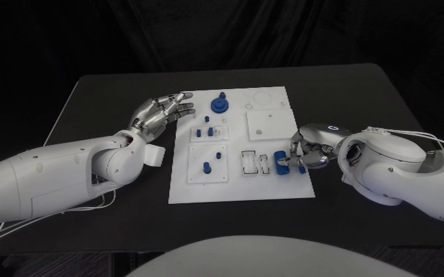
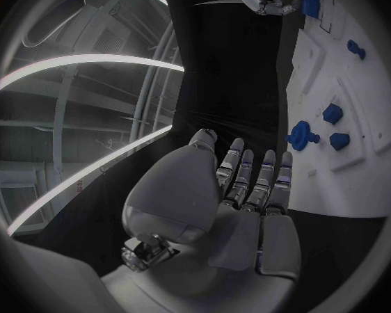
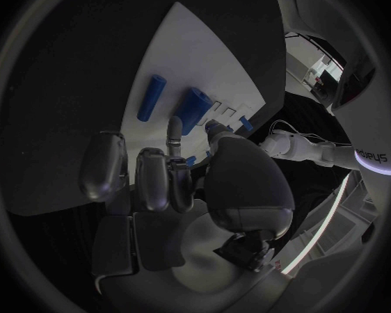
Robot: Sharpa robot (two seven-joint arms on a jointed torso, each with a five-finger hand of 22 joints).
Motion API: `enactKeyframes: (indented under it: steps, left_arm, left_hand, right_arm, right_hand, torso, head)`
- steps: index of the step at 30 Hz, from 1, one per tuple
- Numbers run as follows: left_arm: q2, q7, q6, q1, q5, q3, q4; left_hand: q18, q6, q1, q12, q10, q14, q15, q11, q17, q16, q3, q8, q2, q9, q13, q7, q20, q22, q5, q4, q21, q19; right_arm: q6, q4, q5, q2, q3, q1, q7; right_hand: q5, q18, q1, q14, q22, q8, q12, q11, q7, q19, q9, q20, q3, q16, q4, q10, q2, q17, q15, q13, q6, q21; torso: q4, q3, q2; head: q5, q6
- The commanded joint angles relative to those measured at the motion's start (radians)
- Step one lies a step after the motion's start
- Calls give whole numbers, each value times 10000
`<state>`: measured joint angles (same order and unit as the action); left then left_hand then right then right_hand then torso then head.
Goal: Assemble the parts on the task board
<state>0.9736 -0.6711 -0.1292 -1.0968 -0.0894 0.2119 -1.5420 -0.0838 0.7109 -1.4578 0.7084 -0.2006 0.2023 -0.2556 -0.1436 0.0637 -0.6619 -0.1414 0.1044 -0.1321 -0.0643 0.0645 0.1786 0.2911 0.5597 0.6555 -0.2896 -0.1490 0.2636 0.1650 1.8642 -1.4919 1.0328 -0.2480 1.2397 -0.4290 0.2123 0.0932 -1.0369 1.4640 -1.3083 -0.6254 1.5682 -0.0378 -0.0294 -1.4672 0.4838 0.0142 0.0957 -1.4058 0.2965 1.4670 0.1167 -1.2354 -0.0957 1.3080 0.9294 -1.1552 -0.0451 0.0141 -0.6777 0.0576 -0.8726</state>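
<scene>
White plastic, flat and rectangular, the task board lies in the middle of my black table, and most of the work on it looks unfinished to me. A round blue knob with a short stem stands near the board's far edge, and a few small blue pegs stand in the upper of two square raised plates on its left side. The lower plate carries more small blue pieces. A plain white square plate sits right of them with nothing blue on it that I can make out.

My silver right hand hangs at the board's right edge, near side. Just under its fingertips lie two short blue cylinders, one thicker than the other, beside a row of small rectangular slots. My right wrist camera shows the thicker blue cylinder and the slimmer one lying loose on the white surface past my fingers. I cannot tell whether a fingertip touches either; nothing seems pinched, and the fingers are half curled, apart.

My silver left hand hovers off the board's left edge, fingers stretched out side by side, holding nothing.

I judge the two cylinders are what remains to be seated.
</scene>
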Motion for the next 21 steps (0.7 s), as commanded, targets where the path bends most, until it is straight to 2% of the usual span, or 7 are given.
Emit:
enactKeyframes:
  steps: [1,4,6,11,13,18,21]
  left_arm:
    - [-36,9,174,-17,-46,-9,8]
    - [-57,54,188,-16,-46,-9,32]
    - [-70,88,198,-14,-46,-9,54]
    - [-100,161,221,-9,-46,-9,113]
    - [-110,187,233,-8,-45,-9,132]
    - [-136,259,274,-4,-44,-9,169]
    - [-153,297,301,-2,-43,-9,192]
  left_hand:
    - [-34,-71,-104,-2,42,3,-102,-72,1,-71,63,-24,-17,8,-14,4,1,14,63,-13,-37,48]
    - [-34,-85,-105,-4,46,3,-108,-78,1,-71,65,-26,-16,9,-14,10,2,7,62,-12,-37,46]
    - [-34,-85,-105,-4,46,3,-108,-78,1,-71,65,-26,-16,9,-14,10,2,7,62,-12,-37,46]
    - [-30,-117,-120,-16,67,-4,-135,-109,0,-72,84,-31,-15,11,-14,40,4,0,63,-8,-40,44]
    - [-28,-123,-126,-19,73,-8,-141,-118,-1,-71,90,-31,-14,11,-14,48,5,-1,63,-6,-41,44]
    - [-27,-120,-131,-21,76,-10,-145,-124,-1,-71,95,-30,-14,10,-14,53,5,1,64,-4,-43,45]
    - [-22,-103,-146,-24,83,-18,-154,-143,-2,-70,108,-25,-12,6,-13,72,5,-9,67,1,-42,40]
  right_arm:
    - [-144,131,-790,23,2,-52,-707]
    - [-174,179,-833,18,2,-89,-751]
    - [-137,189,-850,5,2,-118,-754]
    - [-23,120,-779,-64,2,-185,-754]
    - [-25,67,-748,-99,2,-210,-776]
    - [-254,-88,-712,-199,2,-281,-911]
    - [-343,-165,-704,-273,2,-328,-960]
  right_hand:
    - [-228,-165,376,490,-1623,-135,26,-54,26,-318,118,-96,97,-22,2,1038,44,37,-89,2628,-99,30]
    - [-625,-150,774,473,-1601,-246,26,-63,39,-279,218,-105,133,26,11,1038,33,104,-98,2628,-146,91]
    - [-1011,-142,1129,467,-1589,-317,26,-72,47,-255,282,-110,94,54,2,1038,-80,137,-104,2628,-161,119]
    - [-1435,-137,1662,465,-1582,-421,26,-83,63,-229,379,-116,-89,91,-6,1038,-449,171,-114,2628,-170,114]
    - [-1448,-127,1834,465,-1568,-452,26,-91,71,-213,404,-120,-127,104,-9,1038,-609,186,-119,2628,-150,160]
    - [-1385,-119,1886,462,-1558,-452,26,-95,72,-203,412,-123,-133,119,-20,1038,-708,211,-122,2628,-162,189]
    - [-1110,-116,1964,461,-1552,-453,26,-95,74,-193,428,-126,-158,140,-26,1038,-853,236,-125,2628,-177,199]
  torso:
    - [0,-5,-2]
    - [2,-7,-5]
    - [2,-4,-4]
    - [3,-13,1]
    - [4,-11,0]
    - [0,-5,7]
    - [3,-6,8]
  head:
    - [-4,0]
    - [4,0]
    - [-4,0]
    - [0,0]
    - [9,0]
    - [15,0]
    - [13,0]
